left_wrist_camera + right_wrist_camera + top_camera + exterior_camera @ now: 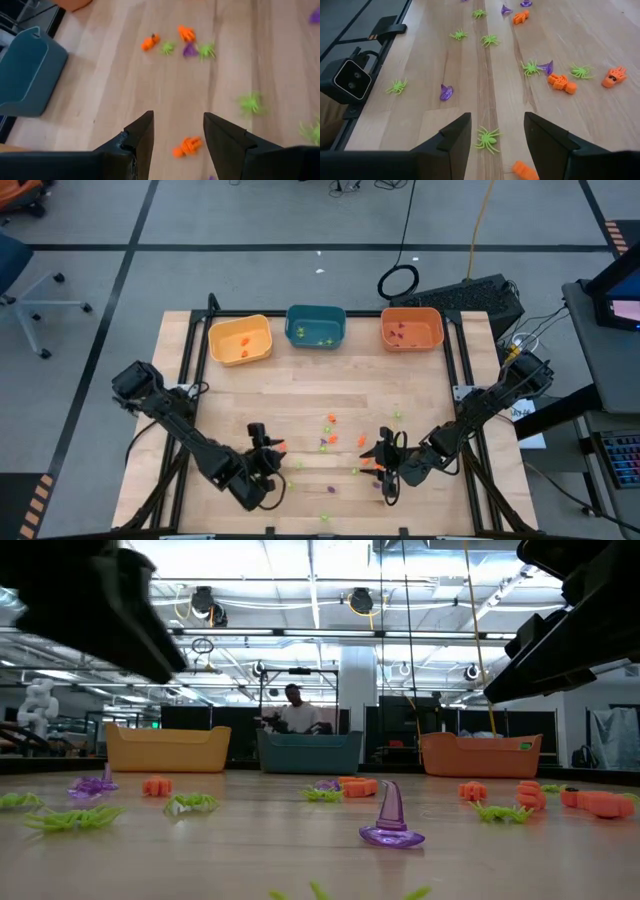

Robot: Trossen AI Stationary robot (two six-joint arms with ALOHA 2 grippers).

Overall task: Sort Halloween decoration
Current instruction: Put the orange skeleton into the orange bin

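A wooden table [300, 405] carries three bins along its twelve o'clock edge: a yellow bin [240, 340] toward eleven, a teal bin [316, 326] at twelve, and an orange bin [411, 330] toward one. Small orange, green and purple trinkets [329, 432] lie scattered around the middle and toward six o'clock. The left gripper [267, 452] sits near seven o'clock, with an orange trinket just beside it. The right gripper [385, 463] sits near five o'clock, over a few trinkets.
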